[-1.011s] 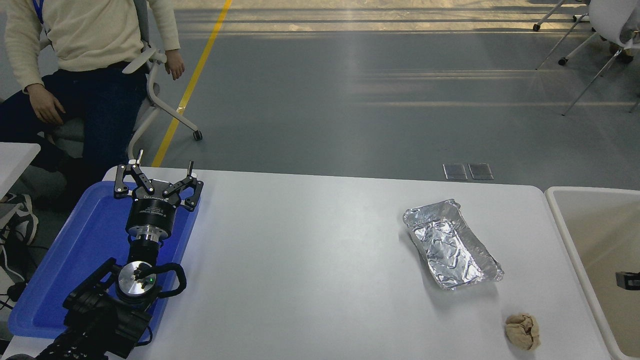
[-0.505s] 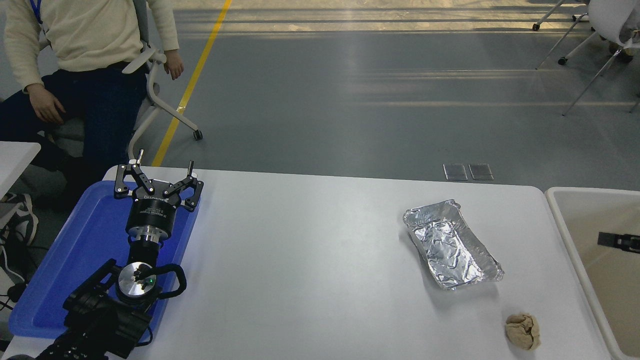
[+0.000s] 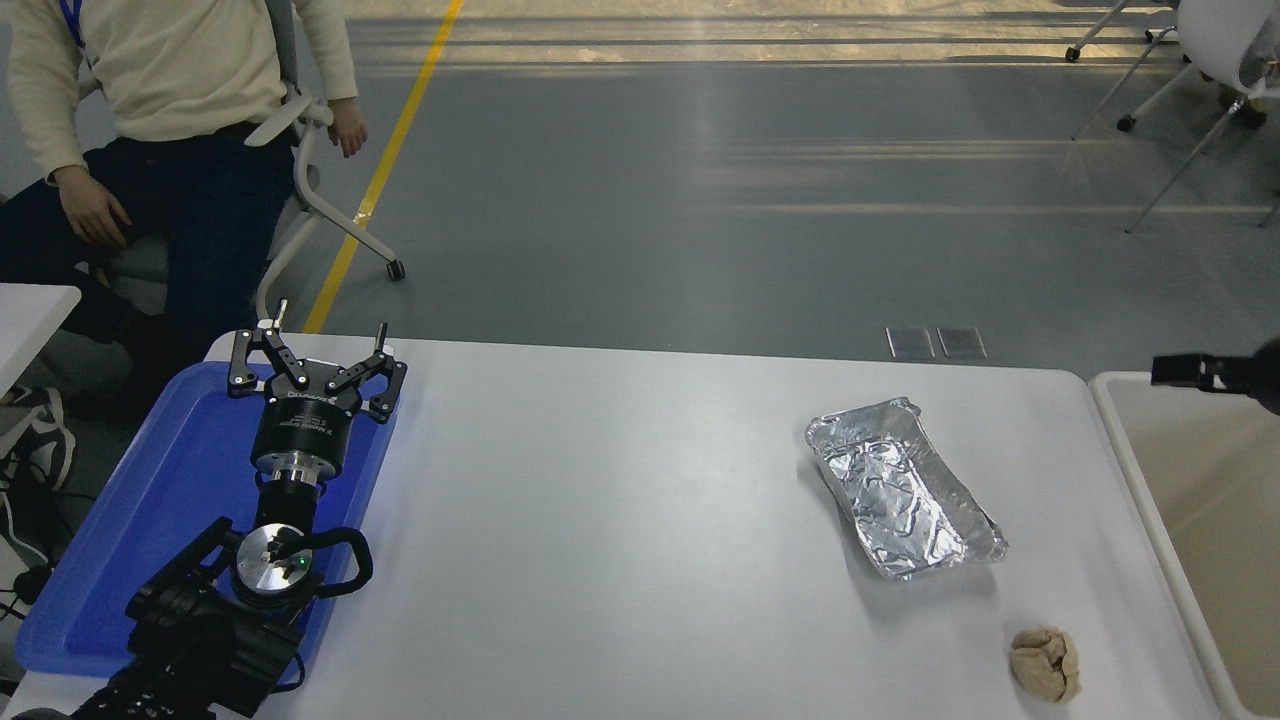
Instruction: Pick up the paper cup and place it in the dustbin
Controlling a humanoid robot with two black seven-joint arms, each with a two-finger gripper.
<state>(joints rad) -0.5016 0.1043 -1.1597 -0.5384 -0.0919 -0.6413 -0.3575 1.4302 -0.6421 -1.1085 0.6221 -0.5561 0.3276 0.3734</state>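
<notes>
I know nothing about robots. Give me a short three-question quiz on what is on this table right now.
1. True or false: the left gripper hangs over the blue tray with its fingers spread.
2. Which lies nearer the robot's side of the table: the foil tray or the tan paper wad?
3. Multiple choice: the paper cup is A) on the table, B) in the foil tray, C) nowhere in view.

Key
1. True.
2. The tan paper wad.
3. C. Only a dark tip of the right gripper shows, above the dustbin at the right edge, and no cup shows there.
</notes>
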